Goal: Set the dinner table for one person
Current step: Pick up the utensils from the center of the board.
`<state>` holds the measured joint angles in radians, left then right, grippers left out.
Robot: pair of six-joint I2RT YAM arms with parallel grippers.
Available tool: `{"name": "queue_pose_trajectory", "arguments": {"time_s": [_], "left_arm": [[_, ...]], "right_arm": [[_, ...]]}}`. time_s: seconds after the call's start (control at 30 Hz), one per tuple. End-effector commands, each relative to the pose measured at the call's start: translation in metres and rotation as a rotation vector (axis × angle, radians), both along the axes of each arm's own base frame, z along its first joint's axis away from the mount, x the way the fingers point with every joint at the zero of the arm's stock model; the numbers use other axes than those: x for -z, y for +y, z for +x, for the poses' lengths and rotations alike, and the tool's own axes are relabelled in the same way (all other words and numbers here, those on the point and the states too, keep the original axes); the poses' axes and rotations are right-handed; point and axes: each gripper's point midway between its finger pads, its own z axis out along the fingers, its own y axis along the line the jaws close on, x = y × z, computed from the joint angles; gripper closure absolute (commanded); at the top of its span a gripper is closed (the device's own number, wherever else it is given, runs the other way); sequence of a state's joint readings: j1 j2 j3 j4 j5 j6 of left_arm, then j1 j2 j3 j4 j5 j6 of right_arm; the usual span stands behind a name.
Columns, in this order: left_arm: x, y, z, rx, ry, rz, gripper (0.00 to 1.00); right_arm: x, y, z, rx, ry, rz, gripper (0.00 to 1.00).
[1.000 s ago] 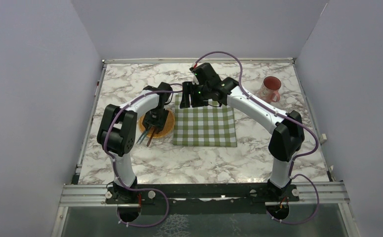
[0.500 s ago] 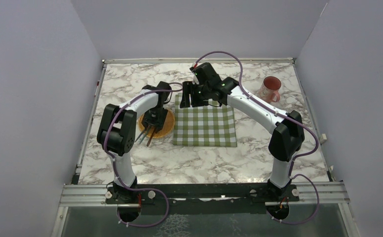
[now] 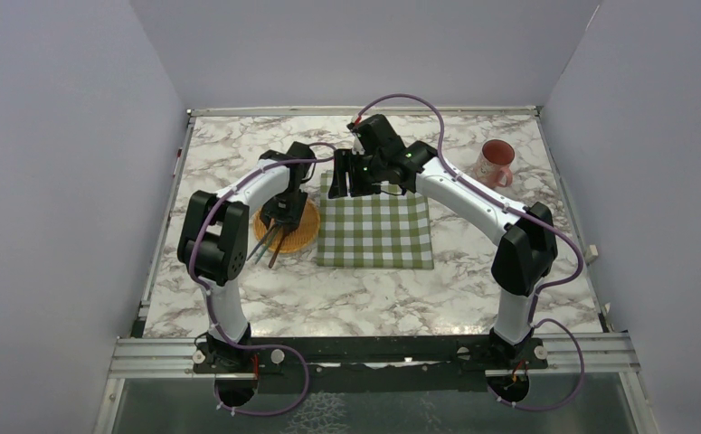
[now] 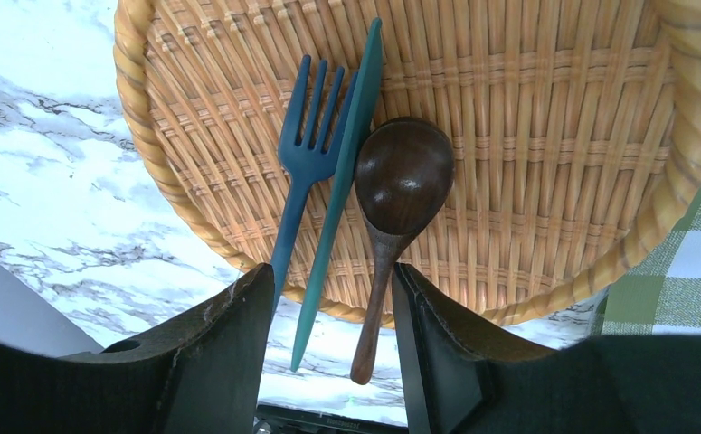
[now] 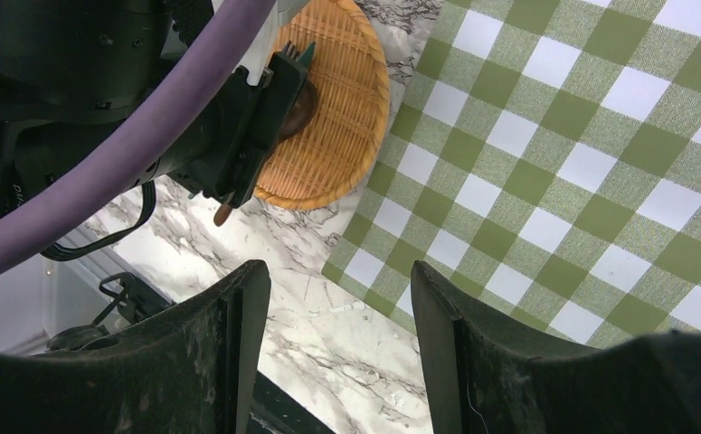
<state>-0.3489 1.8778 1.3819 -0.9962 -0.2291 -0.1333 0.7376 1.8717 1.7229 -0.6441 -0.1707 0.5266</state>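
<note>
The fork (image 4: 303, 163), knife (image 4: 342, 185) and spoon (image 4: 402, 181) lie in the basket (image 4: 554, 136), left of the cloth (image 3: 375, 231).

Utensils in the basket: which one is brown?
The spoon, rightmost in the left wrist view, dark brown; the fork and knife are blue and teal.

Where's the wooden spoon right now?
The spoon lies in the basket left of the checked cloth in the top view, beside the knife, under the left gripper.
</note>
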Motion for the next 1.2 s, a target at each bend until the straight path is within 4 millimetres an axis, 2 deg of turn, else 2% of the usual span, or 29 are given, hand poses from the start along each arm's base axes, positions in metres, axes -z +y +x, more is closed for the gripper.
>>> {"name": "queue_pose_trajectory", "arguments": {"time_s": [0.0,0.3,0.67,1.17], "left_arm": [[0.0,0.008,0.003,-0.005,-0.006,0.038,0.46],[0.007,0.005,0.003,-0.005,0.021,0.022,0.46],[0.013,0.013,0.008,-0.054,0.036,-0.026,0.46],[0.023,0.007,0.005,-0.053,0.082,-0.067,0.47]], "right_arm": [[-0.015,0.005,0.007,0.005,-0.025,0.042,0.37],[-0.015,0.005,0.008,0.011,-0.024,0.037,0.37],[-0.015,0.006,0.009,0.008,-0.021,0.036,0.37],[-0.016,0.007,0.011,0.007,-0.031,0.034,0.37]]}}
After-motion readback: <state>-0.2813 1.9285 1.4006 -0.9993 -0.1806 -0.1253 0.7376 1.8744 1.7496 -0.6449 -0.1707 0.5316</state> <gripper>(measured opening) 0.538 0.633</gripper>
